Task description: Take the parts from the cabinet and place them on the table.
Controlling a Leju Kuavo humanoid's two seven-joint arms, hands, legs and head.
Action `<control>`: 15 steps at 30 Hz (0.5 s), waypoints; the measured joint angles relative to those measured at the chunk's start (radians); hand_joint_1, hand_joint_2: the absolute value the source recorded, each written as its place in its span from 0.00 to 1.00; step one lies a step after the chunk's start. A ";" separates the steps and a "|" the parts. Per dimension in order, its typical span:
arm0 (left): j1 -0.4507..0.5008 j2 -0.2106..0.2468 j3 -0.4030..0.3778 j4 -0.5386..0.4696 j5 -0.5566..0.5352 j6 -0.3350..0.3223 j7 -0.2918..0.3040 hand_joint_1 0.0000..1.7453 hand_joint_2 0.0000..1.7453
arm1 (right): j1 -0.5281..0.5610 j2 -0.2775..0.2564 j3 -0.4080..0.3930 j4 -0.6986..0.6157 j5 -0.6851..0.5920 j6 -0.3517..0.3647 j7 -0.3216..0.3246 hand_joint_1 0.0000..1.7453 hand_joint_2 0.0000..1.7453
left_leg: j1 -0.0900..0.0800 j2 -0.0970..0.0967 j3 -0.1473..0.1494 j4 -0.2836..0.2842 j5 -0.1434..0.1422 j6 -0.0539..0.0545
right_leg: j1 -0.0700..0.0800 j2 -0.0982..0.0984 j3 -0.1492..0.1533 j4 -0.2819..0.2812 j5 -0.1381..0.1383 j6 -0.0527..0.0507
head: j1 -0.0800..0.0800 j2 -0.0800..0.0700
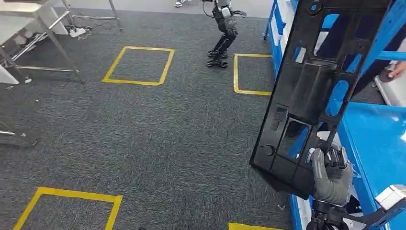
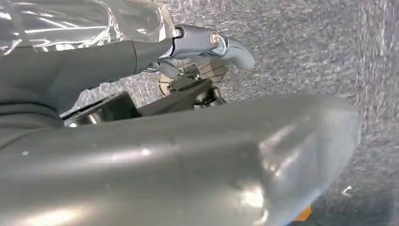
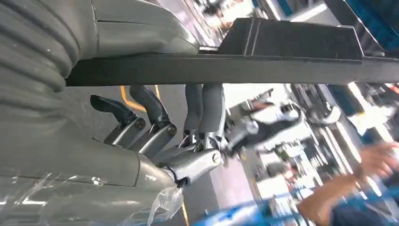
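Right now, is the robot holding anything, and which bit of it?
Yes. The right hand grips the big black plastic panel by its lower edge. The left hand holds nothing visible.

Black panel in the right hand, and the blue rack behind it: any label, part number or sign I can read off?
None readable. The black panel held by the right hand shows bare moulded plastic. The blue rack carries no lettering I can make out; the right wrist view's background is too blurred.
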 joint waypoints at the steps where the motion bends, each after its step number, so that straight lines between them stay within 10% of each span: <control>1: 0.003 0.000 0.000 0.000 0.000 0.000 0.000 0.00 0.00 | 0.005 0.000 0.000 0.000 -0.003 0.000 -0.003 1.00 1.00 | 0.000 -0.019 0.003 0.000 -0.001 0.000 | 0.000 0.000 -0.008 -0.013 0.028 0.000 | 0.000 0.000; 3: 0.007 0.002 0.000 0.000 0.001 -0.002 0.005 0.00 0.00 | 0.010 0.000 -0.003 0.000 -0.007 0.000 -0.007 1.00 1.00 | 0.003 -0.054 0.011 0.002 -0.006 -0.007 | -0.004 0.008 0.038 -0.151 0.125 0.002 | 0.000 0.000; 5: 0.009 0.002 0.000 0.000 0.006 -0.006 0.012 0.00 0.00 | 0.016 0.000 -0.006 0.000 -0.008 0.001 -0.013 1.00 1.00 | 0.002 -0.082 0.009 0.010 -0.016 -0.022 | -0.020 0.092 0.091 -0.282 0.180 0.013 | 0.000 0.000; 9: 0.017 0.005 0.000 0.000 0.008 -0.007 0.017 0.00 0.00 | 0.017 0.002 -0.006 0.000 -0.016 0.008 -0.017 1.00 1.00 | 0.006 -0.123 0.001 0.008 -0.013 -0.038 | -0.010 0.044 0.092 -0.289 0.180 -0.023 | -0.001 0.000; 12: 0.017 0.006 0.000 0.000 0.016 -0.008 0.029 0.00 0.00 | 0.024 0.002 -0.013 -0.001 -0.028 0.018 -0.027 1.00 1.00 | 0.001 0.006 -0.048 0.115 -0.070 -0.049 | -0.002 0.007 0.106 -0.297 0.178 -0.039 | -0.007 0.000; 15: 0.014 0.006 0.000 0.000 0.018 -0.008 0.032 0.00 0.00 | 0.029 0.002 -0.018 -0.001 -0.031 0.019 -0.029 1.00 1.00 | 0.004 0.031 -0.164 0.336 -0.144 -0.050 | 0.009 -0.029 0.109 -0.296 0.171 -0.049 | -0.008 0.000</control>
